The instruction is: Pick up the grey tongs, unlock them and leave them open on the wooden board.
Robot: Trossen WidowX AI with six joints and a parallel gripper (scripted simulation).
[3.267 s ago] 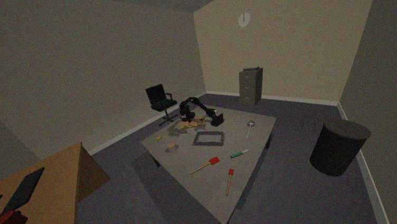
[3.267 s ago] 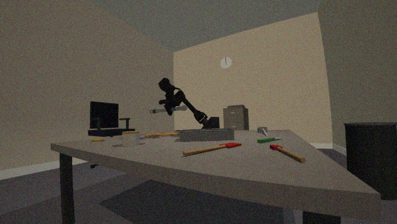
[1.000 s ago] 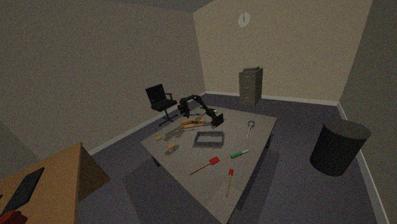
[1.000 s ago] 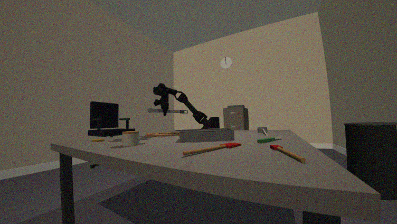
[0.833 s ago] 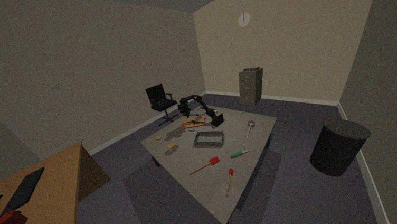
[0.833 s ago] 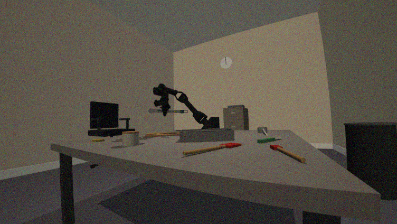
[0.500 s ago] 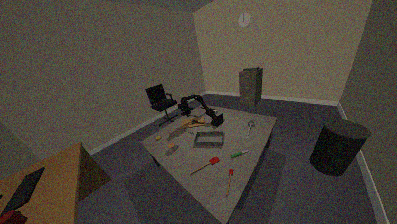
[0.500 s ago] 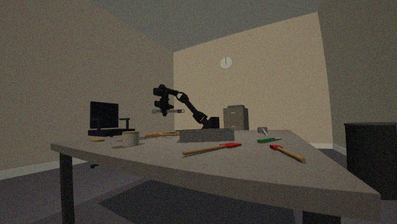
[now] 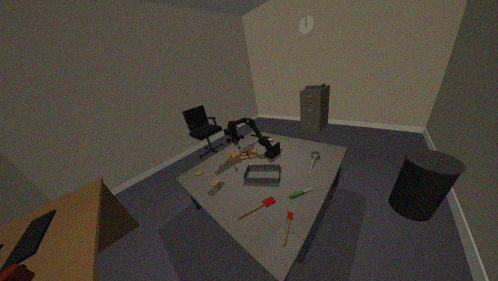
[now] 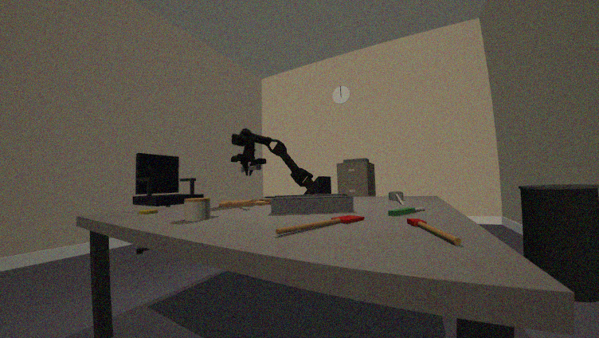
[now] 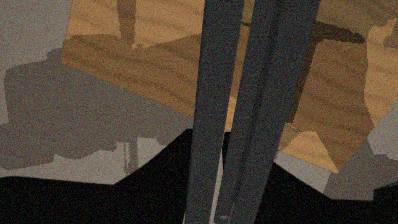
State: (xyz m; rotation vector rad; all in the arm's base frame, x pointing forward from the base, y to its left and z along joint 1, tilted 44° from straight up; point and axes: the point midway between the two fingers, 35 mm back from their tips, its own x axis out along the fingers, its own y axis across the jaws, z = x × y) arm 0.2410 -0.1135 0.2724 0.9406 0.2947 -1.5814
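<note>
My gripper (image 9: 238, 146) (image 10: 248, 173) (image 11: 208, 138) is shut on the grey tongs and holds them in the air above the wooden board. The tongs (image 10: 243, 169) (image 11: 212, 85) show in the wrist view as two long dark grey arms with a narrow slit between them, close together and nearly parallel. The exterior view shows them small and foreshortened; their tips and the lock cannot be told. The wooden board (image 9: 232, 154) (image 10: 239, 203) (image 11: 160, 15) lies flat below, partly in the arm's shadow. The grey roasting tin (image 9: 261, 181) (image 10: 312, 206) stands beside the board; no tongs rest across it.
A pale cup (image 10: 197, 210) with an orange top and a yellow disc (image 9: 199, 173) (image 10: 147, 211) are left of the tin in the top and exterior views. Two red-headed tools with wooden handles, a green-handled tool (image 9: 297, 194) (image 10: 401, 211) and a round-headed utensil (image 9: 315, 154) lie farther off.
</note>
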